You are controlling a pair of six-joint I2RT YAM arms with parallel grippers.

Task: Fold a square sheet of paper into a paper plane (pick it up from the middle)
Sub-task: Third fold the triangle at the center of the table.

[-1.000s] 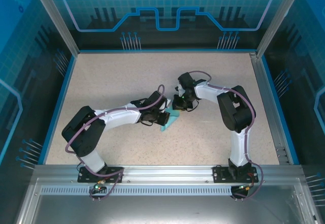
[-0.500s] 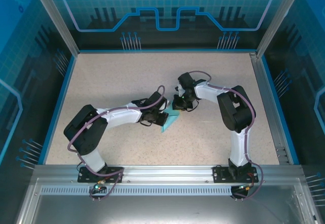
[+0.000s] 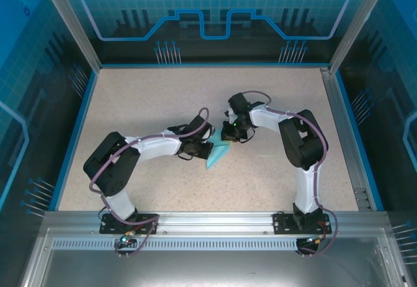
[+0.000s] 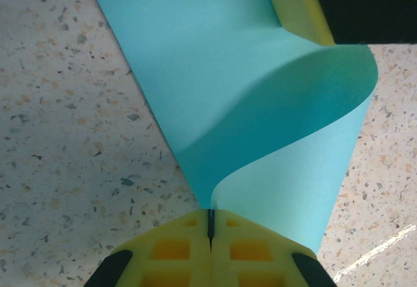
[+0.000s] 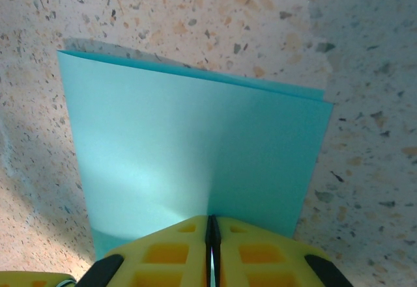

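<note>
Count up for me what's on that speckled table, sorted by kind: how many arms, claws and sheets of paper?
Sheets of turquoise paper: 1
Robot arms: 2, the left arm and the right arm
Claws: 2, the left claw and the right claw, both shut on the turquoise paper
Total: 5

The square sheet of paper [image 3: 218, 154] is light turquoise, matte and unmarked. It is doubled over into two layers with a straight folded edge. One layer bows up in a soft curve. It sits near the middle of the speckled desk [image 3: 143, 98].
</note>
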